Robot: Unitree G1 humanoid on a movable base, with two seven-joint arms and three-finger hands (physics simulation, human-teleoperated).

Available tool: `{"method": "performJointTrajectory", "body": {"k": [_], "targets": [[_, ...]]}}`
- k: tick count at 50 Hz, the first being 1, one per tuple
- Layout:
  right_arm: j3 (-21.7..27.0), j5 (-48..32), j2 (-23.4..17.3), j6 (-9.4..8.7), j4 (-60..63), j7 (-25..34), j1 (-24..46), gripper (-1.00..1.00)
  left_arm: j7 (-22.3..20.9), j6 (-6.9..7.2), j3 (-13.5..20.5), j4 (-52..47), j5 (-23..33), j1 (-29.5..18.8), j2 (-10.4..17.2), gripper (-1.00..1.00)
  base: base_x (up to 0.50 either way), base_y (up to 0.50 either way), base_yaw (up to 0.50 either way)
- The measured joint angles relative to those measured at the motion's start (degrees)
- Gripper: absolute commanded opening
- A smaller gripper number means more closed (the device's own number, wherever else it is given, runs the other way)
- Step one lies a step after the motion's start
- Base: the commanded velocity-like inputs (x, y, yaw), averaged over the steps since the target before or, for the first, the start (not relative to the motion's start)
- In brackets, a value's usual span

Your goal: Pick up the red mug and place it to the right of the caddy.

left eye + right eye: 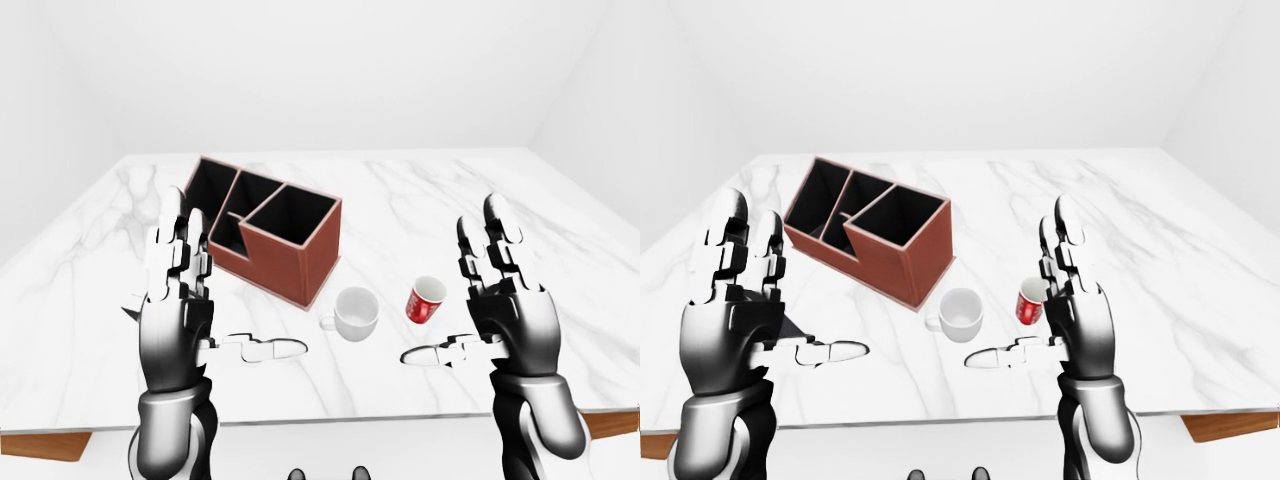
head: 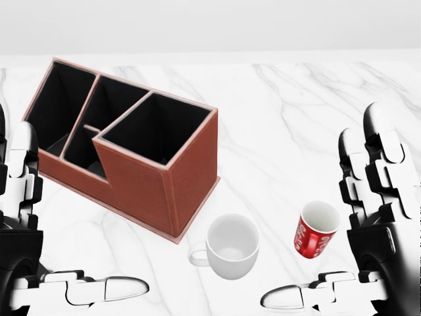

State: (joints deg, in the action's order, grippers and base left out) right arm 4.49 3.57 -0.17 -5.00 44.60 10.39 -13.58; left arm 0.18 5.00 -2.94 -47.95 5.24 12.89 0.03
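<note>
Fingers of my right hand (image 2: 378,217) are spread and empty at the head view's right edge. Just left of them the red mug (image 2: 316,229) stands upright, lower right of the caddy (image 2: 125,148); my left hand (image 2: 26,224), also spread, is well apart.

Bright, even, sharp renders with faint shadows.

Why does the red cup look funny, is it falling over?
The red mug does look tilted on the marble table, but that is only the camera's angle; it stands upright, like the white mug beside it. The caddy sits at an angle to the table's edge. Nothing is spilled or broken.
</note>
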Motion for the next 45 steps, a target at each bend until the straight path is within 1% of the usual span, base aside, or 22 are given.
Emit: {"method": "performJointTrajectory", "body": {"k": [25, 34, 45], "targets": [[-0.3, -0.6, 0.1, 0.00, -0.6, -0.2, 0.1, 0.99, -0.1, 0.00, 0.0, 0.0, -0.1, -0.2, 0.0, 1.00, 0.48, -0.01, 0.00], [-0.5, -0.5, 0.1, 0.00, 0.1, -0.5, 0.0, 1.00, -0.1, 0.00, 0.0, -0.4, -0.1, 0.0, 0.0, 1.00, 0.05, 0.00, 0.00], [0.8, 1.5, 0.0, 0.00, 2.9, -0.9, 0.9, 1.00, -0.3, 0.00, 0.4, -0.7, -0.3, 0.0, 0.0, 1.00, 0.00, 0.00, 0.00]]}}
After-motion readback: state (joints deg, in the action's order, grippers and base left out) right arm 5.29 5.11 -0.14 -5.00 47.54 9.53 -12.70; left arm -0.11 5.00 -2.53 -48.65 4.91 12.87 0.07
